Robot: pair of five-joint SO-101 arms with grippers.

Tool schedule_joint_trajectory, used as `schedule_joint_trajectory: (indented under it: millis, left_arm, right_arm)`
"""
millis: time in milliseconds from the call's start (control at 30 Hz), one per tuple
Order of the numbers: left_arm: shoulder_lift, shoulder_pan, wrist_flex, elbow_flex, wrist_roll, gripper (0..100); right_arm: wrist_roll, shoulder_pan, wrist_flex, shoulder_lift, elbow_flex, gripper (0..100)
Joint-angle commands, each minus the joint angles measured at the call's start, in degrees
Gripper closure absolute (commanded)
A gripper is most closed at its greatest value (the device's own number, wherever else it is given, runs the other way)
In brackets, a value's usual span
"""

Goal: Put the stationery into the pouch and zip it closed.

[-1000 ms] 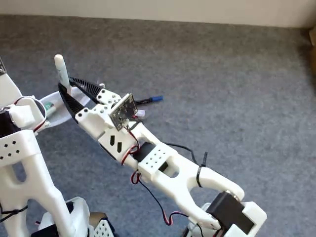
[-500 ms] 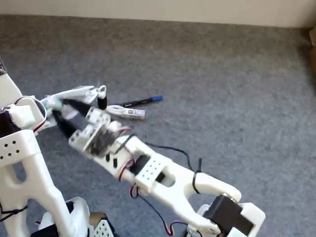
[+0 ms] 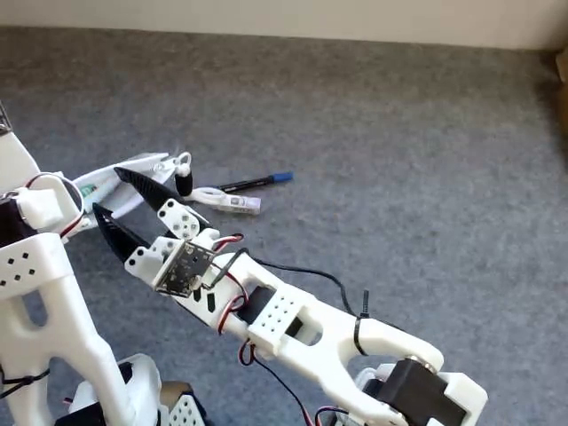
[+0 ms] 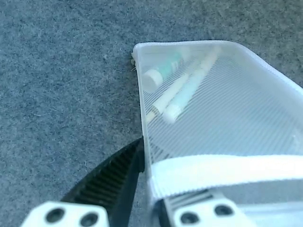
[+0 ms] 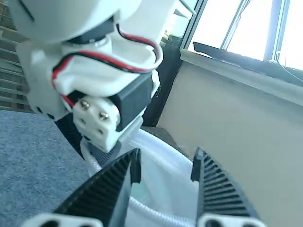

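Note:
The translucent mesh pouch (image 3: 133,169) lies at the left of the grey carpet, and several pens (image 4: 175,90) show through its side (image 4: 213,123). My left gripper (image 4: 147,161) is shut on the pouch's white edge band. My right gripper (image 3: 106,191) stands open at the pouch's mouth with nothing between its black fingers. In the right wrist view the pouch rim (image 5: 161,179) sits between the open jaws of my right gripper (image 5: 165,163). On the carpet beside the pouch lie a black pen with a blue cap (image 3: 253,183), a white stick-shaped item (image 3: 229,201) and a short black-ended piece (image 3: 184,184).
The left arm's white body (image 3: 35,266) stands at the near left, and its motor housing (image 5: 94,80) hangs just left of my right gripper. Bare grey carpet (image 3: 426,177) stretches right and back to a pale wall (image 3: 355,18).
A second ago my right gripper held a white pen upright above the pouch. It tipped down to the pouch mouth, and now it is open without the pen, lower and nearer the camera.

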Motion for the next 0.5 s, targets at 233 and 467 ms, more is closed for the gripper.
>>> schedule_joint_trajectory:
  millis: [233,467]
  left_arm:
    - [0.0,1.2,-0.8,0.1,-0.4,99]
    - [0.0,1.2,-0.9,0.1,-0.4,99]
  right_arm:
    - [0.8,2.6,-0.8,-3.4,-0.8,83.1]
    - [0.6,3.8,5.9,-6.2,-3.1,83.2]
